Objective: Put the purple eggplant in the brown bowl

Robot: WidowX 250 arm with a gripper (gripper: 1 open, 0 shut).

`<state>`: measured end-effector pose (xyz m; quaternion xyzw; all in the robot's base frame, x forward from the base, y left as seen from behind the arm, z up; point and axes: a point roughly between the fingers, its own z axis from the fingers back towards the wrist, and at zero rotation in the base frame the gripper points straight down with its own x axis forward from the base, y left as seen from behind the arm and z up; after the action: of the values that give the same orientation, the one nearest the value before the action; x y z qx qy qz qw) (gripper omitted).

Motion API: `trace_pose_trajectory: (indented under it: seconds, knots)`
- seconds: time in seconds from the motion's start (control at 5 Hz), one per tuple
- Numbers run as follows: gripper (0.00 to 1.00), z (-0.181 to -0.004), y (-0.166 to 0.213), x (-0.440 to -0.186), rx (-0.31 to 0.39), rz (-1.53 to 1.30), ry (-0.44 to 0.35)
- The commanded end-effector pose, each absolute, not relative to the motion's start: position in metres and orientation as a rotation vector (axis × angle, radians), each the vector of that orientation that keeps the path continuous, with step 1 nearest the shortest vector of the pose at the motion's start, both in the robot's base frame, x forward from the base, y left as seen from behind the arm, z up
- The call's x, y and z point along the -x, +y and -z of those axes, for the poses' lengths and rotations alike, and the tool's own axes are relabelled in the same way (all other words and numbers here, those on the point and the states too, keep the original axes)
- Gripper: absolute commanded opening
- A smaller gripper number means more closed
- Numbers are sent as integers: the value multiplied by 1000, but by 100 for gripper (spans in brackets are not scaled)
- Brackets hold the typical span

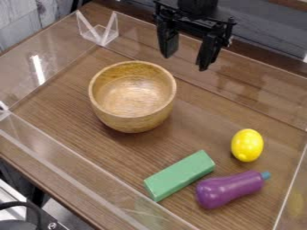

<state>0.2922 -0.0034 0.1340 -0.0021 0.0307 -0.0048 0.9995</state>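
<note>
The purple eggplant [229,189] lies on its side at the front right of the wooden table, its teal stem cap pointing right. The brown bowl [132,95] stands upright and empty left of centre. My gripper [188,51] hangs at the back, above the table and behind the bowl's right side, pointing down. Its black fingers [206,56] are spread open with nothing between them. It is far from the eggplant.
A yellow lemon [247,145] sits just behind the eggplant, and a green block [180,174] lies to its left. Clear acrylic walls [48,67] ring the table, with a clear angled piece [99,29] at the back left.
</note>
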Motion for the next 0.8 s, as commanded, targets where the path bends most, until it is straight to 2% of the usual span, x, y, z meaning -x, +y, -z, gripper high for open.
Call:
trace_pose_trajectory:
  seconds: [0.0,0.2,0.6]
  knots:
    - [100,-126,-8,-285,9,24,85]
    - [100,-116,-23,-262,17,226,99]
    - [100,-110,-55,-227,18,597,84]
